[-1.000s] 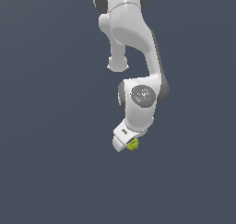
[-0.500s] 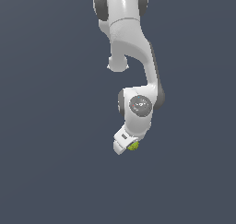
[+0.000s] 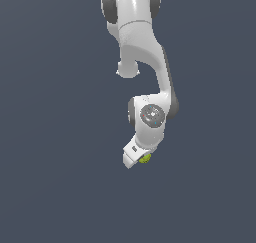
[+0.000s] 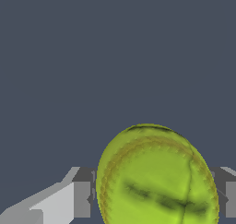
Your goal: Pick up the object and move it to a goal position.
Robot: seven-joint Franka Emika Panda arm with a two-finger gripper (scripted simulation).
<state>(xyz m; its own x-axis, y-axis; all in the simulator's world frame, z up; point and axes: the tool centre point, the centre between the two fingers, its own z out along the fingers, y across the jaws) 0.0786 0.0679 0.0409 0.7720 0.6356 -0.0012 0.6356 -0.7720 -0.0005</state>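
My claw (image 3: 141, 160) pinches the yellow-green ball (image 3: 145, 158) at the tip of my bent white arm (image 3: 145, 57), against a plain dark grey backdrop. In the wrist view, the ball (image 4: 156, 177) sits squeezed between both grey fingers (image 4: 83, 195).

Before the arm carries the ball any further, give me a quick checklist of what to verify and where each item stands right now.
1. Ball sits between the fingers: ok, a finger shows on each side of it in the wrist view.
2. Gripper shut on the ball: ok, fingers sit tight against both sides.
3. Grip centred on the ball: cannot tell, the lower part is cut off.
4. Path around the arm free of other things: ok, only plain grey background shows.
5. Goal position located: cannot tell, no marker shows in either view.
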